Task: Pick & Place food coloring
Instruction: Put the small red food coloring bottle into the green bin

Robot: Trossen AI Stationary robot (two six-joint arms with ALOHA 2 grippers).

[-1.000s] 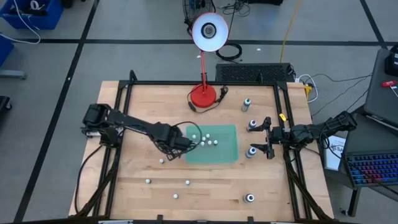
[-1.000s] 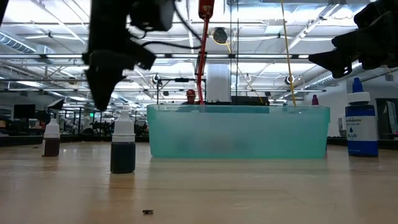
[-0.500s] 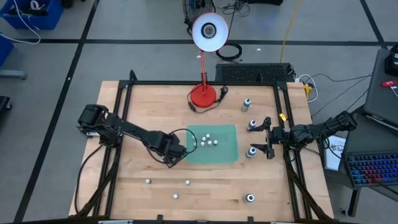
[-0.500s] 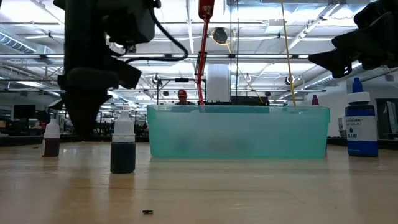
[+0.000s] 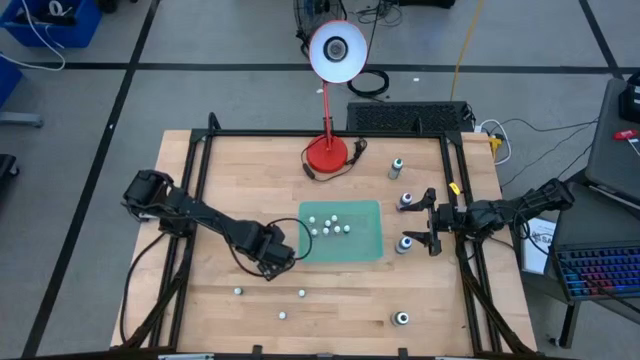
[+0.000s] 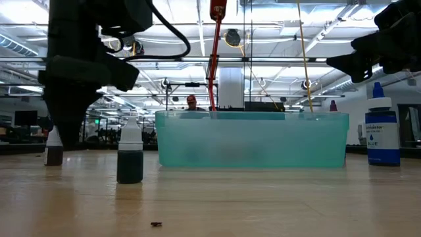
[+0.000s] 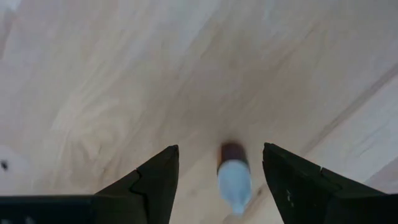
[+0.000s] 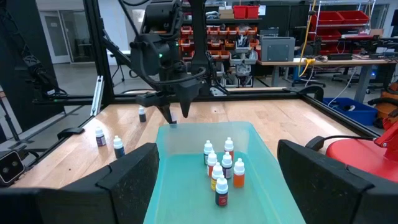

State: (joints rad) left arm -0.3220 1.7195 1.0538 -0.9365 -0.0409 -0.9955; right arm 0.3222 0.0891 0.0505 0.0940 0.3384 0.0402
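The food coloring is a set of small dropper bottles. Several stand in the green tray (image 5: pixel 368 246); others stand loose on the wooden table, such as one (image 5: pixel 238 291) and another (image 5: pixel 301 293). My left gripper (image 5: pixel 272 258) points straight down, left of the tray, and is open. A small bottle with a white cap and dark red liquid (image 7: pixel 234 179) stands on the table between its fingers, touching neither. My right gripper (image 5: pixel 431 222) waits open and level at the table's right edge.
A red-based desk lamp (image 5: pixel 326 152) stands at the table's far side. Larger capped bottles (image 5: pixel 406 201) stand between the tray and my right gripper, and one (image 5: pixel 402 318) sits near the front edge. A dark bottle (image 6: pixel 129 158) stands close beside my left gripper.
My left gripper has moved from the tray's left edge toward the table's near edge and has come down. It now stands over the small red bottle on the table.
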